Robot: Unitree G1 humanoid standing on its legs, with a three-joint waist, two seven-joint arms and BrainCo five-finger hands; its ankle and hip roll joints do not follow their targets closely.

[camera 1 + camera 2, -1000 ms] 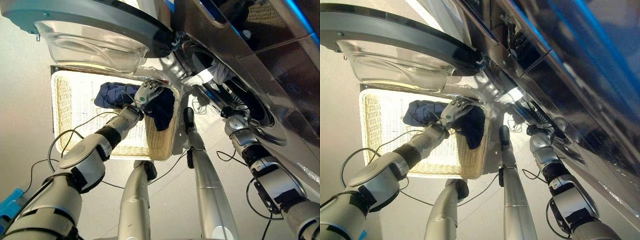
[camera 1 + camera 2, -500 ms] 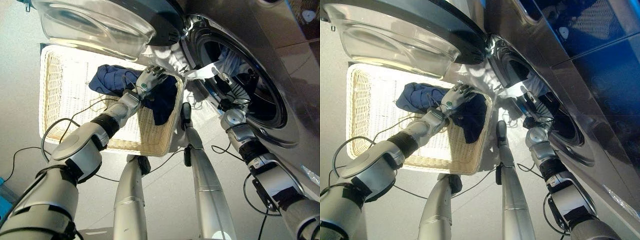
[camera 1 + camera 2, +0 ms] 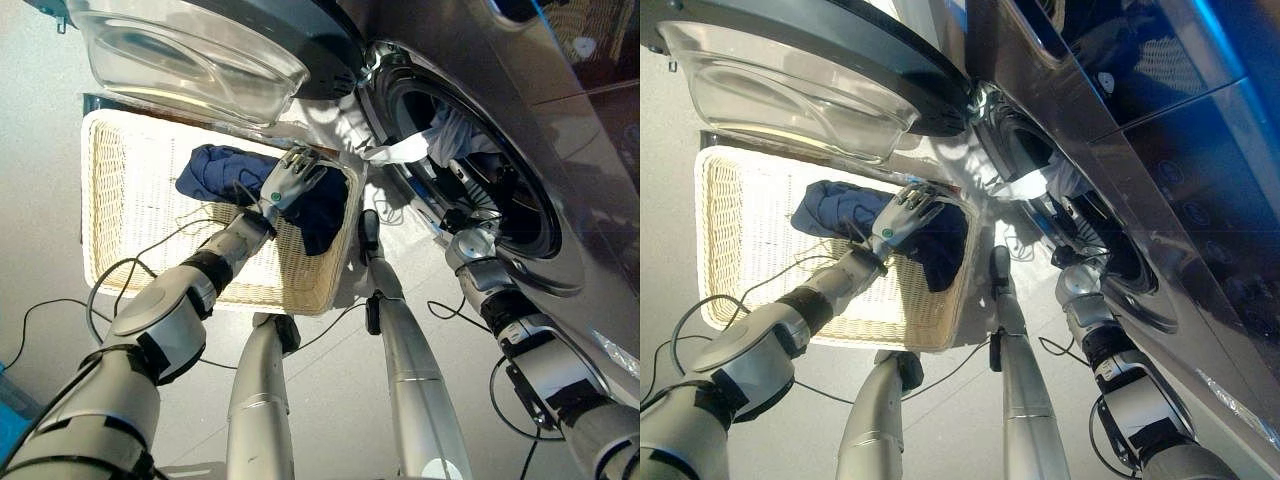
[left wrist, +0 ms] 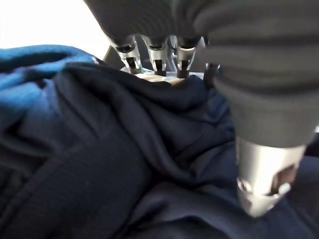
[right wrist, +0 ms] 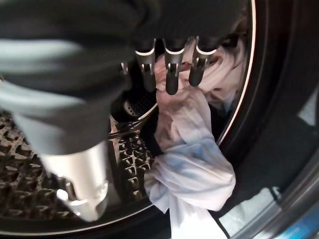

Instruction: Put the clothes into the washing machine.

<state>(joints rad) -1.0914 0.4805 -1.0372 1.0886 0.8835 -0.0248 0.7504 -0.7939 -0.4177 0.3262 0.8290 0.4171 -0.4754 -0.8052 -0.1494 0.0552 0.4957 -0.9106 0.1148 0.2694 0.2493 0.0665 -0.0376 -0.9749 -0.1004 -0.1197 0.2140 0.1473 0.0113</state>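
Note:
Dark blue clothes (image 3: 215, 170) lie bunched in a white wicker basket (image 3: 110, 200), and one navy piece (image 3: 325, 212) lies inside its rim nearest the washer. My left hand (image 3: 290, 183) rests on top of that pile, fingers (image 4: 158, 62) straight with their tips on the cloth and the thumb (image 4: 259, 184) apart. My right hand (image 3: 458, 218) is at the mouth of the washing machine drum (image 3: 480, 180), its fingers (image 5: 171, 74) straight and pointing in. A white garment (image 5: 192, 169) lies in the drum and spills out over its rim.
The washer's round door (image 3: 200, 50) stands swung open above the basket. The machine's dark front panel (image 3: 560, 130) runs along the right. Grey floor surrounds the basket.
The camera has shifted a little. My left hand stays on the blue clothes and my right hand stays at the drum mouth.

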